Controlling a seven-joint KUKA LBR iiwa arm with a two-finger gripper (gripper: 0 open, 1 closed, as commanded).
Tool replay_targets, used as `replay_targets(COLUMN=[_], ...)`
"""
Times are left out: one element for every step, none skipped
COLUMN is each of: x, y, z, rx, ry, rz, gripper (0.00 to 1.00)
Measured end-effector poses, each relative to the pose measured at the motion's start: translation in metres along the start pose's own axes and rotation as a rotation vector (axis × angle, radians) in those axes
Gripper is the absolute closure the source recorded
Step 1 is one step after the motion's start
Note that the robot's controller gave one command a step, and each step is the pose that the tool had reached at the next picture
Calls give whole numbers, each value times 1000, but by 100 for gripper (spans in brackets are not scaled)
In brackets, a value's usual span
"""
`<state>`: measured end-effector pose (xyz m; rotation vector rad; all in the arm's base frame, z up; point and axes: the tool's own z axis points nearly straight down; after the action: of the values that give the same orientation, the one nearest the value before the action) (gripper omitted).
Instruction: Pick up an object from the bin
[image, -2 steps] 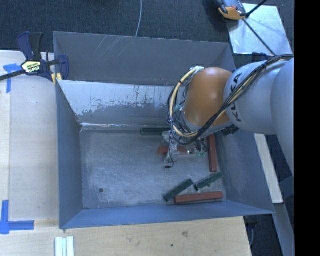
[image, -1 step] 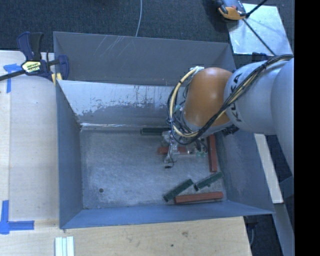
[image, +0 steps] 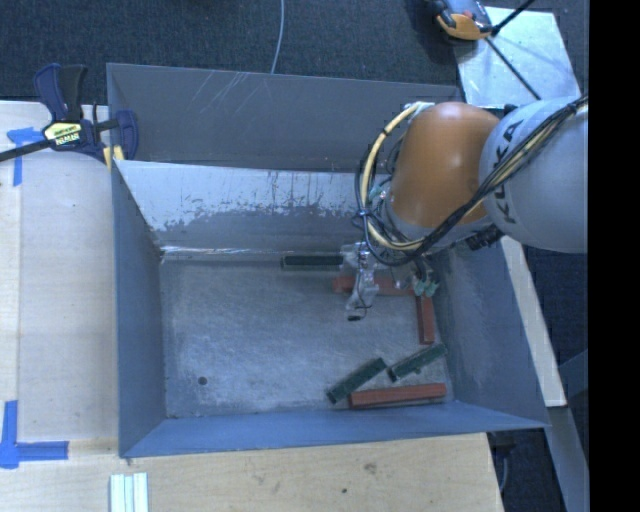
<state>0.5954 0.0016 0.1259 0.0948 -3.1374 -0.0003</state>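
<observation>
- A grey metal bin (image: 140, 300) with sloping walls and a scuffed, scratched floor makes up the scene, and only a few things lie in it.
- The arm (image: 540, 190) reaches in from the right, its orange cover (image: 440, 160) ringed with cables, above the bin's back right part.
- The gripper (image: 357, 300) hangs low near the back wall. Whether it is spread or closed cannot be told from here.
- Just under and beside it lies a flat bar (image: 343, 285), red-brown and partly hidden by the wrist. It is the nearest thing to take.
- This piece looks stiff, light and smooth-faced, probably wood or plastic. A grip across its narrow width, near the middle, should hold without tipping it.
- Red-brown pieces, three: that one, a side bar (image: 426, 322) along the right wall, and a front bar (image: 397, 396).
- Dark green pieces, three clear ones: a back bar (image: 312, 261) by the rear wall and two slanted bars (image: 357, 380) (image: 416, 362) near the front.
- A green scrap (image: 428, 288) shows beneath the arm; what it is I cannot tell.
</observation>
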Motion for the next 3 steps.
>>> replay_targets(x=[-5,-3,-3], y=[0,-3,-3], z=[-43,-91,-91], rx=[1,1,1], ry=[-12,-7,-7], rz=[8,4,4], gripper=[100,0,0])
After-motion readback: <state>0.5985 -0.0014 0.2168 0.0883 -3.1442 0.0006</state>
